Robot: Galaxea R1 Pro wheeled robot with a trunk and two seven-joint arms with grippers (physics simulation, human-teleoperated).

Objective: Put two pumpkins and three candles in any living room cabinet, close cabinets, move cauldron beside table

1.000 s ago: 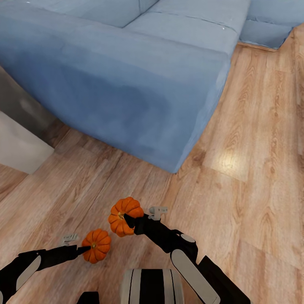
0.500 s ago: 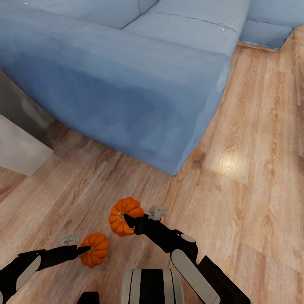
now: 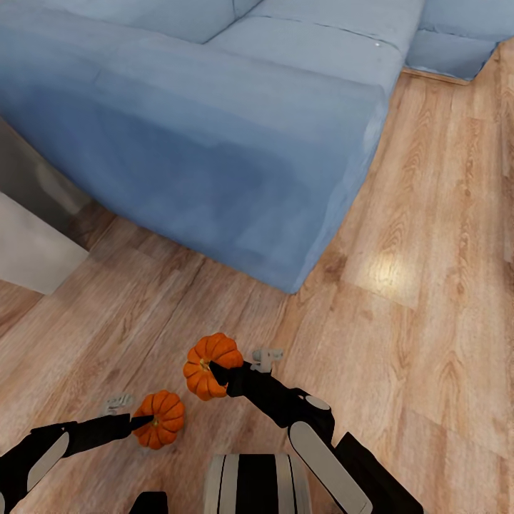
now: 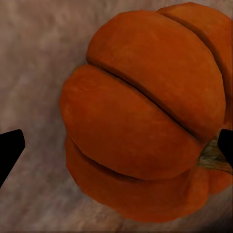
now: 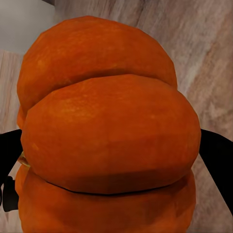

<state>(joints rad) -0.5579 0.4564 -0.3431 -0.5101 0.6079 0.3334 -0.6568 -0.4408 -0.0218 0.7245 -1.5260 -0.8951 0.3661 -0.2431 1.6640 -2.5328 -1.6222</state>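
- Centrally, two orange ribbed pumpkins are carried low in the head view, above the wooden floor [image 3: 428,285], one per arm.
- Left pumpkin [image 3: 160,419]: clamped in the left gripper [image 3: 146,421]; in the left wrist view the pumpkin [image 4: 145,116] sits between the two dark fingertips [image 4: 9,150], its stem turned toward one of them.
- Right pumpkin [image 3: 210,365]: grasped by the right gripper [image 3: 216,373], held higher and farther forward than the left one; in the right wrist view the pumpkin [image 5: 109,136] spans the gap between the dark fingers [image 5: 218,155].
- The two pumpkins are near each other but apart.
- Blue sofa [image 3: 214,128]: stands ahead of the robot, its corner nearest the pumpkins.
- Grey block [image 3: 28,235]: a pale piece of furniture at the left edge, beside the sofa; what it is cannot be told.
- No container is seen.
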